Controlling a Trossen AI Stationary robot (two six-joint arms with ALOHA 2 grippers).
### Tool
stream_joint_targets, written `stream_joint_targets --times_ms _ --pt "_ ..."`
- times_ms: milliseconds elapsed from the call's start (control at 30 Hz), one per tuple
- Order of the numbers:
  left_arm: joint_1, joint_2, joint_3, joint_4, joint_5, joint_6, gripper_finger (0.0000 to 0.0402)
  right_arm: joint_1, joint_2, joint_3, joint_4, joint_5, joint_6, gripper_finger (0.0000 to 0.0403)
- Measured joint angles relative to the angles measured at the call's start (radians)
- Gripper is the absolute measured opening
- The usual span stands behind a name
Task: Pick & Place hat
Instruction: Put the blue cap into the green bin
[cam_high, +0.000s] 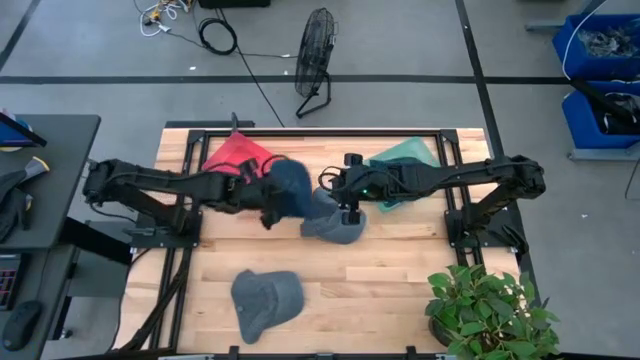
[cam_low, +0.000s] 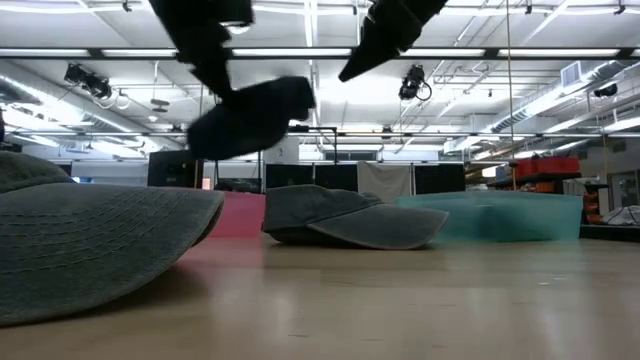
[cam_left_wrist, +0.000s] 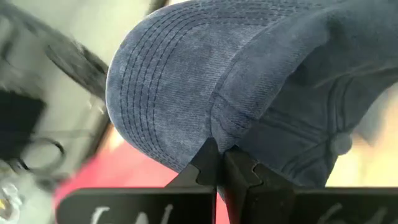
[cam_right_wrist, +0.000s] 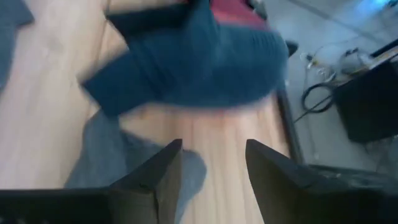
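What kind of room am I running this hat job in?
Likely an open robotics lab or workshop hall: bare concrete floor marked with dark tape, a floor fan, blue storage bins, and long ceiling strip lights over a wide open space.

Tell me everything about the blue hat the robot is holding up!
The blue cap is made of washed denim-looking cloth with rows of stitching across its curved brim and a small button on top of its crown. The left gripper is shut on its edge, pinching the fabric between both fingers. In the low view the cap hangs in the air, tilted, touching nothing else, above the wooden table. From above it sits near the table's middle, just beside the red bin.
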Motion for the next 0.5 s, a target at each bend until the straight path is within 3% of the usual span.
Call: stream_joint_targets --times_ms 200,500 --pt "0.084 0.109 0.002 0.251 -0.004 0.200 0.0009 0.027 0.000 0.000 0.104 -0.004 -0.010 0.0181" --pt "0.091 0.155 0.029 0.463 0.008 0.286 0.0009 0.008 0.000 0.000 0.106 0.009 -0.024 0.0181"
